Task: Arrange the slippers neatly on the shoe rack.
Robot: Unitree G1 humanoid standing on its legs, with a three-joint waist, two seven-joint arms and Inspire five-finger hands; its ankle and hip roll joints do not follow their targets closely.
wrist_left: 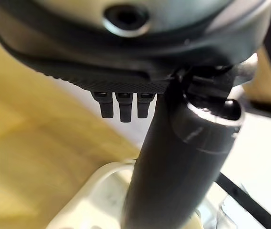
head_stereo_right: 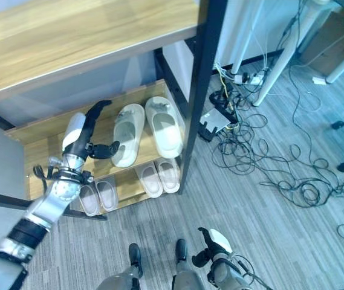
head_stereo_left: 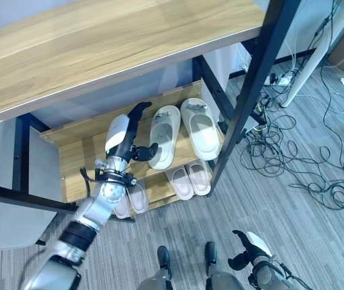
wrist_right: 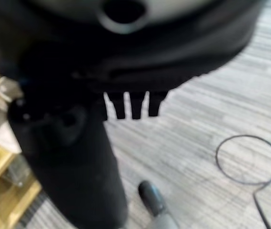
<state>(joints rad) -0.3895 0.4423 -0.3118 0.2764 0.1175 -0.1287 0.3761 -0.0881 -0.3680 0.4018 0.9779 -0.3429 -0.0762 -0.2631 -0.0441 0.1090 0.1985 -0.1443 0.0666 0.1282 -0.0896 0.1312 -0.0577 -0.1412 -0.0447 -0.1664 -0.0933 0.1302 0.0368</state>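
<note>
light: bright, even, cool indoor | shadow: soft under the top shelf [head_stereo_left: 117, 36] onto the middle shelf [head_stereo_left: 78, 154] | head views: sharp, edges slightly bowed | wrist views: left hand [wrist_left: 173, 157] fairly sharp, right hand [wrist_right: 73, 157] blurred, floor [wrist_right: 211, 119] soft | glare: highlight on left thumb

Nothing readable anywhere, really; the slippers [head_stereo_left: 162, 136] and shoe rack [head_stereo_left: 75, 154] carry no legible print, as far as one can tell.

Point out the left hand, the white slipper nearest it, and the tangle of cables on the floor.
left hand [head_stereo_left: 122, 138], left eye view, back of the hand.
white slipper [head_stereo_left: 163, 138], left eye view, its footbed.
tangle of cables [head_stereo_left: 280, 154], left eye view, loops on the floor.
</note>
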